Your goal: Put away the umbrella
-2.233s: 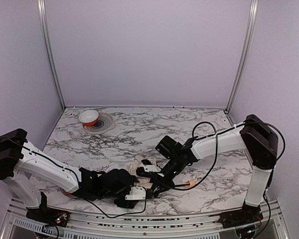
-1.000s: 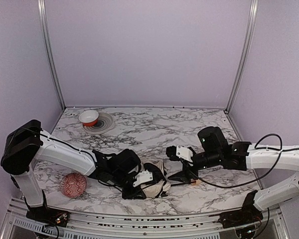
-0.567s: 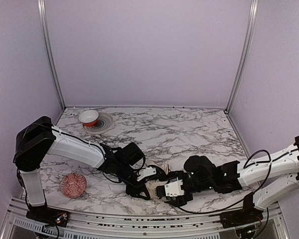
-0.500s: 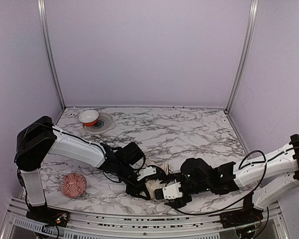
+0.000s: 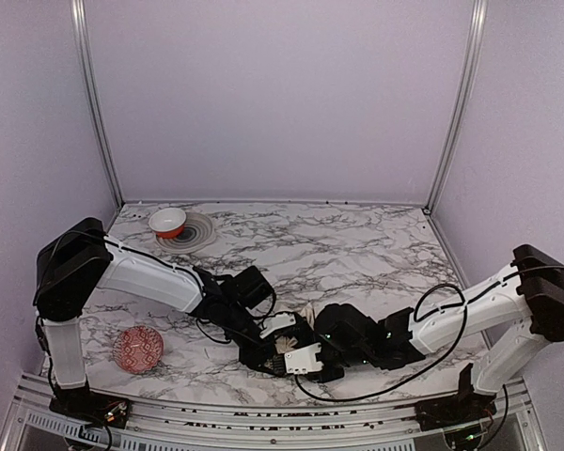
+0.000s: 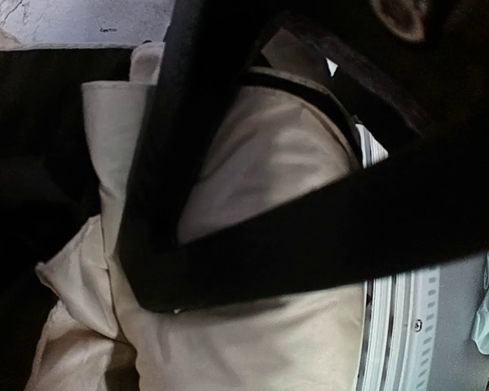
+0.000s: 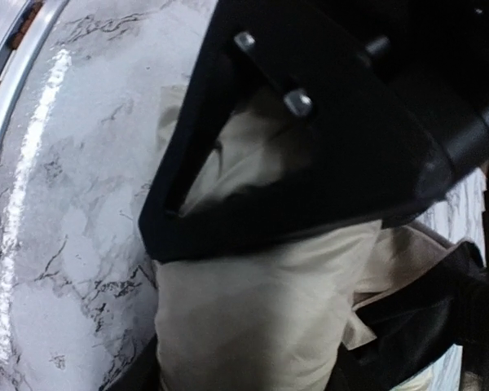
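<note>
Marbled surface (image 5: 357, 249), lilac walls (image 5: 282, 94). Umbrella (image 5: 285, 344) lies bunched near the front edge. Your left hand (image 5: 266, 351) is clamped on its cream fabric. Your right hand (image 5: 299, 355) is against it, grip unclear. Red patterned bowl (image 5: 137, 348) front-left.

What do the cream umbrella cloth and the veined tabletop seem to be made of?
Cream-beige umbrella cloth: thin woven synthetic, probably nylon or polyester; soft creases, faint sheen. White grey-veined tabletop: looks like polished marble, with glossy reflections; possibly printed laminate.

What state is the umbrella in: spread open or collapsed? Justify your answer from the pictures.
Collapsed. The umbrella is a bunched cream bundle. Both wrist views show gathered, creased fabric folds rather than a stretched canopy.
</note>
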Tool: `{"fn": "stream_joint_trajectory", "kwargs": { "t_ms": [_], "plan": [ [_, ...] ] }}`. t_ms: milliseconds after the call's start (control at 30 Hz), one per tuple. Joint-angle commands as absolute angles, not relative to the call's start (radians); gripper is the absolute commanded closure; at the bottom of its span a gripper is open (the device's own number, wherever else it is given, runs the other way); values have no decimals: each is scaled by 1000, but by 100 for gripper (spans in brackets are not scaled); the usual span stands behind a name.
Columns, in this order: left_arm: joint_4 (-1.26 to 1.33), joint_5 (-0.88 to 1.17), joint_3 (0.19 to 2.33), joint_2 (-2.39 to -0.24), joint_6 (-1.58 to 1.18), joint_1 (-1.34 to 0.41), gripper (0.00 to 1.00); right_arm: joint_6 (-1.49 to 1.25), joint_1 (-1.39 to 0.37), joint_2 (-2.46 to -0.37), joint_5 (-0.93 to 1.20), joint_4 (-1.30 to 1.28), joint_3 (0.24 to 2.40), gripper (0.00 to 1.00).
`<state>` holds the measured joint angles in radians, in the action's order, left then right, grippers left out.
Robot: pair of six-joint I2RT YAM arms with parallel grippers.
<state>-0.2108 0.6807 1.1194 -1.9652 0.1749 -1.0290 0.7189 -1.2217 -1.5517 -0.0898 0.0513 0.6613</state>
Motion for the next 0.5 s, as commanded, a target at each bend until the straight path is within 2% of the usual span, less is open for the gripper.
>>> {"fn": "stream_joint_trajectory", "kwargs": {
  "t_ms": [0,67,100,167,267,333,467],
  "plan": [
    [-412,689,1065,-2049,191,-1055,100,711,-1223,-1565,-119,26,663,64],
    [-413,684,1064,-2037,197,-1052,100,713,-1223,-1560,-120,9,659,67],
    [-411,672,1064,-2029,198,-1048,94,712,-1223,-1560,-116,-2,660,68],
    [-395,615,1062,-2001,185,-1040,65,706,-1223,-1564,-90,-35,666,70],
    [-314,502,1022,-1903,181,-1035,35,692,-1221,-1578,-45,-96,679,73],
    [-193,376,958,-1798,167,-1034,24,673,-1220,-1589,-18,-122,689,75],
    [164,193,735,-1532,153,-1032,9,639,-1204,-1610,50,-163,707,76]
  ]
}}
